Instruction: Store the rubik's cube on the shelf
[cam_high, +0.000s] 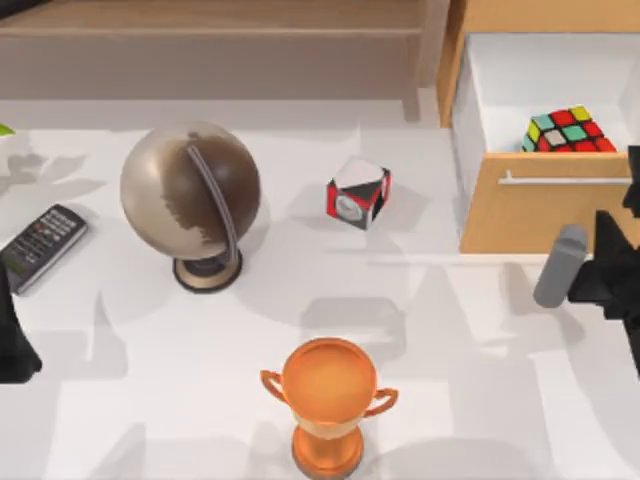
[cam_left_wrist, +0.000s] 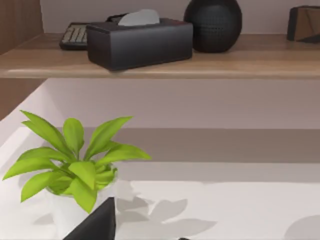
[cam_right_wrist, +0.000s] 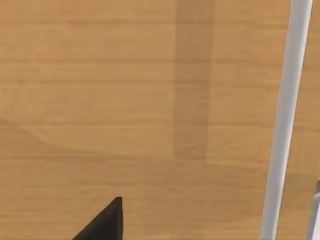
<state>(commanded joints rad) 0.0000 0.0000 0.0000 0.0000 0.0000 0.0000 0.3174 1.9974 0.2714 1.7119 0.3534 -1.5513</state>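
A: Item one, the rubik's cube (cam_high: 568, 131). Location?

B: Inside the open drawer (cam_high: 480, 90) of the orange-tan wooden cabinet (cam_high: 540, 215) at the table's right, close against the drawer's front panel, just behind the silver bar handle (cam_high: 565, 180).

A: Item two, the shelf (cam_high: 210, 30).

B: Long light-brown board along the far edge of the table. The left wrist view lists on it a black tissue box (cam_left_wrist: 140, 42), a keyboard (cam_left_wrist: 75, 35) behind that, a round black vase (cam_left_wrist: 213, 24) beside the box, and a dark framed object (cam_left_wrist: 304, 22) further along.

A: Arms?

B: Right arm at the right edge, in front of the cabinet; its camera faces the wooden front and the handle (cam_right_wrist: 285, 120) up close. Whether its claw is open or closed, I cannot tell. Left arm parked at the table's left edge; its claw, likewise, cannot be judged.

A: Remaining stock on the table?

B: Globe (cam_high: 190, 195), remote control (cam_high: 42, 245), red-black-white cube with a dial face (cam_high: 358, 192), orange trophy (cam_high: 328, 400), potted green plant (cam_left_wrist: 75, 160).
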